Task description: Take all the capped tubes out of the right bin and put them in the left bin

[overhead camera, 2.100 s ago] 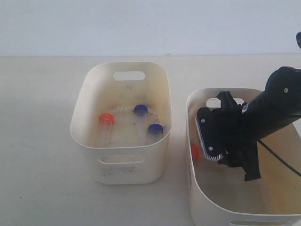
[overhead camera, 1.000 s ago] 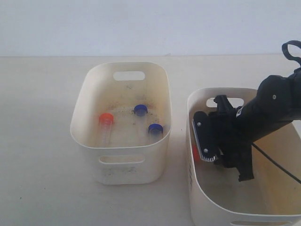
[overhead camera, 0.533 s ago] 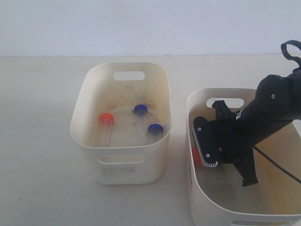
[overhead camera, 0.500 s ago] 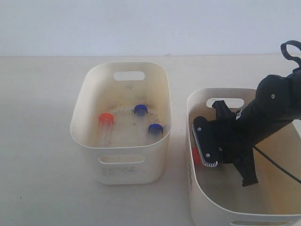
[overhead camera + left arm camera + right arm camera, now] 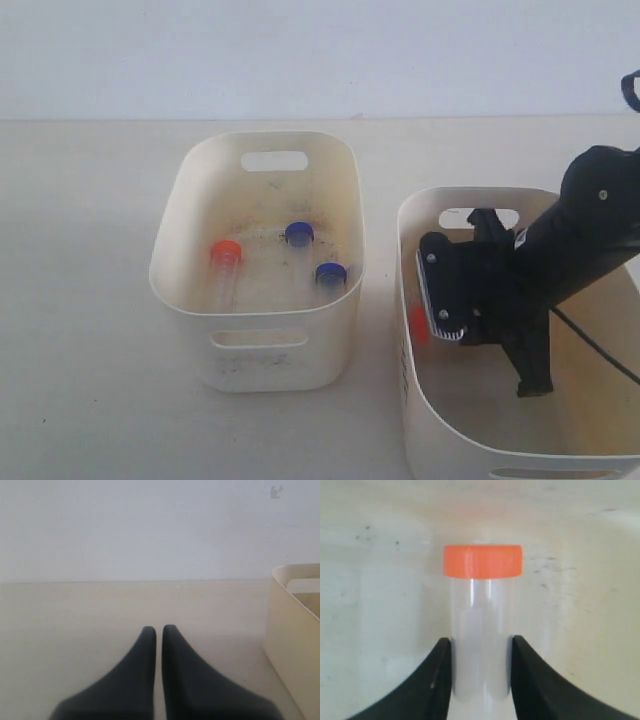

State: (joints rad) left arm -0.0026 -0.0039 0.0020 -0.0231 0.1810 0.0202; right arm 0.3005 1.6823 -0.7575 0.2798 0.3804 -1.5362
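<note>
My right claw [image 5: 481, 644] pinches the orange-capped tube [image 5: 481, 605] by its clear body, low inside the right bin [image 5: 445, 465]. The left bin [image 5: 260, 350] holds three: one orange cap [image 5: 225, 252] and two blue caps [image 5: 298, 233] [image 5: 331, 272]. My left claw [image 5: 159, 630] is pressed closed over the desk [image 5: 75, 610].

Bright even diffuse light; faint shadows; washed colours; left gripper [image 5: 158, 628] blurred near lens

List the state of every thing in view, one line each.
right tool, shut on the held tube.
held tube, orange cap on, clamped inside the right bin.
left tool, shut, empty.
right bin, upright, held tube inside.
left bin, upright, three capped tubes inside.
orange-capped tube, cap on, lying on the left bin's floor.
far blue-capped tube, cap on.
near blue-capped tube, cap on.
</note>
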